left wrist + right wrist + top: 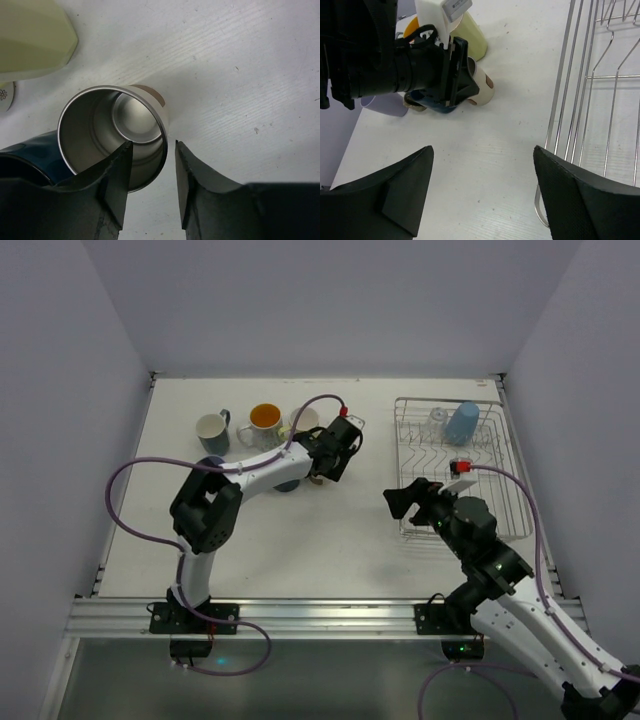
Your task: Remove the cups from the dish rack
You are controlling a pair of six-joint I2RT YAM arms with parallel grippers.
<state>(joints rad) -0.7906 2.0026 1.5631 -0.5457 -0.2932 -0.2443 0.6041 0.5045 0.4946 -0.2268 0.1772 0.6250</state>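
The right end effector (482, 148) is hovering wide open, empty, beside the dish rack (500, 480). The left end effector (152, 142) is straddling the metallic tumbler's (110, 120) rim on the table (300, 540), slightly parted (not clamping). Farther back, a light blue cup (462, 423) and a clear glass (437, 418) are waiting in the rack, so unloading is probably nearing its end.

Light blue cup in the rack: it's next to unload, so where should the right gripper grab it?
Likely across its body, coming down from above: the light blue cup leans at the far end of the dish rack, sides free, rim unclear.
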